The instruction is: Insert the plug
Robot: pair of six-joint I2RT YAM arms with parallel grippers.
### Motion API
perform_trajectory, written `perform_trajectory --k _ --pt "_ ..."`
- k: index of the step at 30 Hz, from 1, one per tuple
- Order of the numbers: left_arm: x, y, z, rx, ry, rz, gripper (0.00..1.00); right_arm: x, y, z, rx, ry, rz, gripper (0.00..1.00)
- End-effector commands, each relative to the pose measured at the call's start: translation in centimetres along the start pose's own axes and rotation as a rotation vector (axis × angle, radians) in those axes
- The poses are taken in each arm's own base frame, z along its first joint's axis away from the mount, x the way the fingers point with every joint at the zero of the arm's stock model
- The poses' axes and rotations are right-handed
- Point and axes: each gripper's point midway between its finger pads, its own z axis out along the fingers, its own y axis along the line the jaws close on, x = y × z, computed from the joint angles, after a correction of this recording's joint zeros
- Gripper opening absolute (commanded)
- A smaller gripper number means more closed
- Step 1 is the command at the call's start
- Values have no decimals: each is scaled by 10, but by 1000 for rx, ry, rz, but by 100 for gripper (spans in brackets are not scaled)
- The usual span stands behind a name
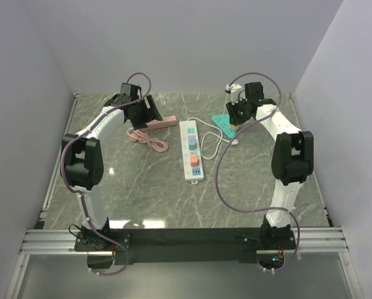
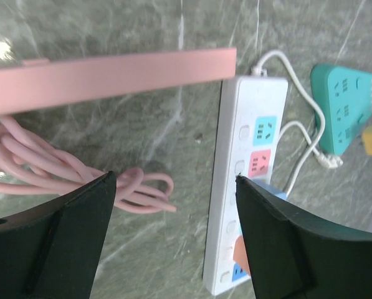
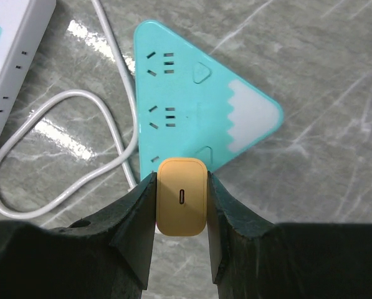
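Two arms flank the white power strip (image 1: 192, 149) lying on the marbled table (image 1: 142, 193). To the strip's right, the right gripper (image 3: 181, 184) has its fingers clamped on both sides of a yellow plug (image 3: 181, 208), held at the edge of a teal triangular socket block (image 3: 192, 106); contact between the two cannot be told. To the strip's left, the left gripper (image 2: 173, 184) hangs wide open and empty over a coiled pink cable (image 2: 61, 174), near a pink socket bar (image 2: 111, 75).

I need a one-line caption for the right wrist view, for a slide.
Right gripper holds an orange charger plug at the edge of a teal triangular power strip on the marble table.
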Motion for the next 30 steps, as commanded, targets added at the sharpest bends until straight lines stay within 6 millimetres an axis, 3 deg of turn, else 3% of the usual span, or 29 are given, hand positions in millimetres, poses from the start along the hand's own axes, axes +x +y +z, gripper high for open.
perform_trajectory --k 1,3,6,7,12,13,17,21,23,24,26,27,29,30 --pt "-32 -6 -8 -45 -117 7 84 -23 15 9 9 -37 -31 0" --pt "-48 2 -8 -98 -171 17 84 -31 21 12 6 -41 -46 0" --pt "-55 15 -2 -181 -165 -5 84 -40 22 10 3 -61 -24 0" --pt "-48 24 9 -211 -124 -9 84 -45 21 7 8 -73 -25 0" --pt "-43 47 -4 -338 -114 18 85 -69 20 -20 25 -140 -24 0" --pt "-46 44 -15 -330 -139 24 85 -71 22 -23 17 -152 -18 0" --pt "-20 52 -14 -302 -68 28 85 -93 47 -36 -81 -225 65 0" --pt "-11 8 -10 -106 -66 91 83 -106 91 -29 -138 -223 54 0" --pt "-14 -25 -10 -7 -78 143 82 -99 98 -20 -161 -185 71 0" --pt "-2 -44 -4 34 -52 178 82 -102 99 -21 -163 -182 96 0" --pt "-7 -86 -8 144 -89 252 83 -103 100 -26 -166 -182 118 0" --pt "5 -114 -10 229 -75 297 83 -104 102 -30 -176 -184 136 0" --pt "1 -156 -24 389 -128 355 84 -113 110 -46 -206 -193 163 0" --pt "4 -168 -27 434 -130 369 84 -126 111 -58 -223 -215 195 0"
